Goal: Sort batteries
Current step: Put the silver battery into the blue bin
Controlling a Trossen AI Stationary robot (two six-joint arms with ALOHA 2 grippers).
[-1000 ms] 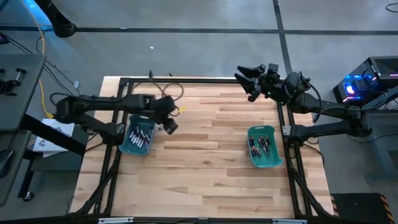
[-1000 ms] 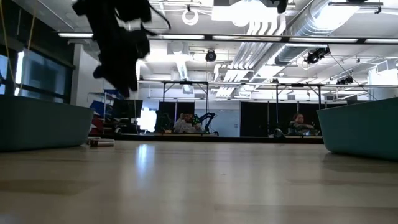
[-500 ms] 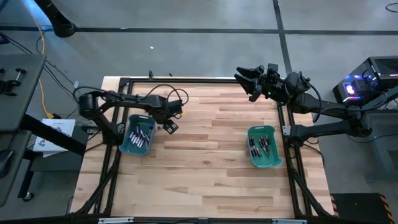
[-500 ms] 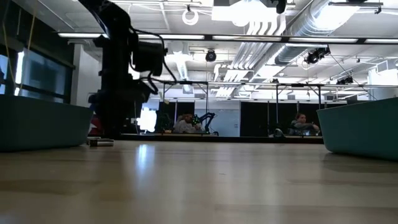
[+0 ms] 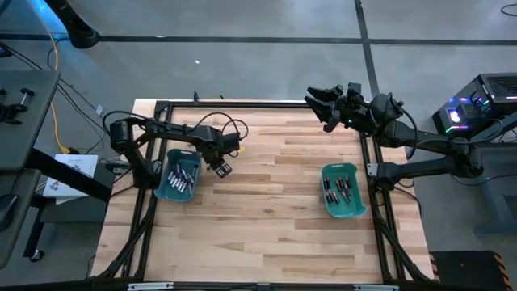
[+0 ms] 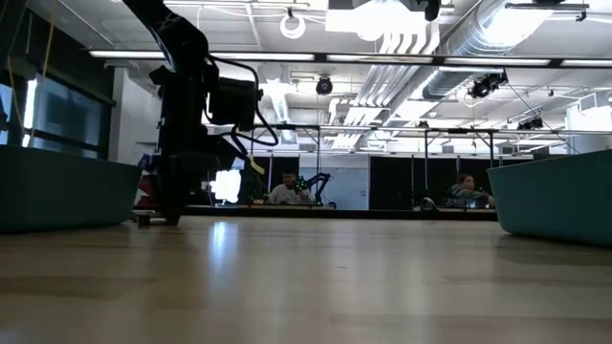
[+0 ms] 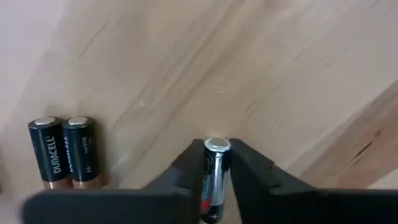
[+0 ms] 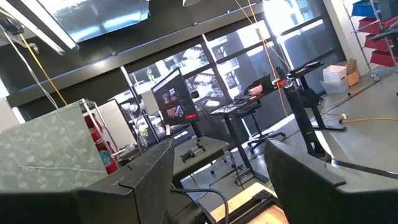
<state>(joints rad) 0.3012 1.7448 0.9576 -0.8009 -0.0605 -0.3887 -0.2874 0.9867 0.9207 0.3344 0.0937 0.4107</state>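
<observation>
My left gripper (image 5: 220,168) points down at the table just right of the left teal bin (image 5: 179,179), which holds several batteries. Its fingers stand close on either side of a silvery battery (image 7: 215,163) lying on the wood. Two dark batteries with copper ends (image 7: 62,155) lie side by side on the table close by. In the low view the left gripper (image 6: 172,216) reaches down to the tabletop. My right gripper (image 5: 317,101) hangs open, high over the far right corner, and holds nothing. My left gripper pinches the silvery battery by its two long sides (image 7: 208,168) between its two fingers, close to the battery's capped end (image 7: 217,145). The fingers come from above, pointing down, and lie across the battery. The battery lies flat on the table.
A second teal bin (image 5: 342,191) with several batteries stands at the right. A dark metal frame (image 5: 242,103) runs around the tabletop. Bare wood stretches between the two bins and toward the near edge.
My left gripper has come down from well above the table to the tabletop beside the left bin and has tipped to point straight down. The right arm has kept still.
</observation>
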